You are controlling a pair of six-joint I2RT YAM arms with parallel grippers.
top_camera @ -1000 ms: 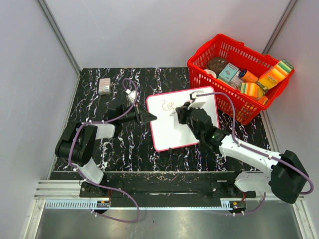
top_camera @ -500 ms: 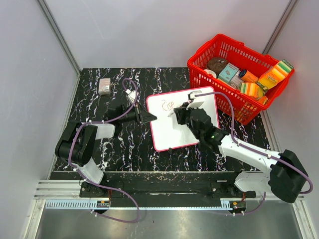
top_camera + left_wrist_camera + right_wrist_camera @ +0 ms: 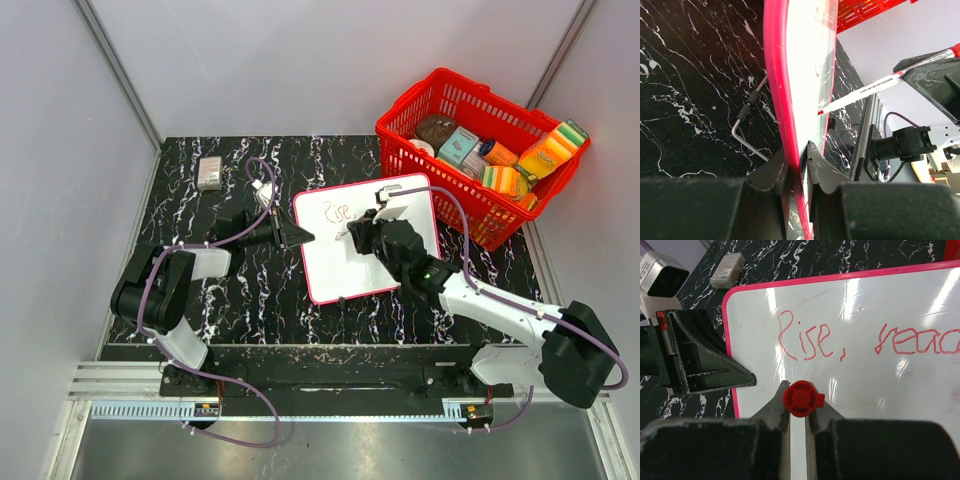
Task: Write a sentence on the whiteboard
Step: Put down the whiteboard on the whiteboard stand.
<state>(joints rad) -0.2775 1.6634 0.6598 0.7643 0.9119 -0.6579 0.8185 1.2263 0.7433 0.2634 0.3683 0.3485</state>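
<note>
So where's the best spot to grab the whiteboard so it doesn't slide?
Probably its left edge, coming in sideways from the left. The whiteboard is flat and thin, so two fingers can pinch the red rim, as the left gripper does now. The right gripper and its marker are busy over the other side.

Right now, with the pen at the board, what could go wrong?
1. The left hand pinches only the red rim of the white rounded whiteboard; pen pressure may tilt it or make it slip.
2. The right hand, holding the red-capped white marker, works close beside the red cursive writing; a sideways drift might smear it.
</note>
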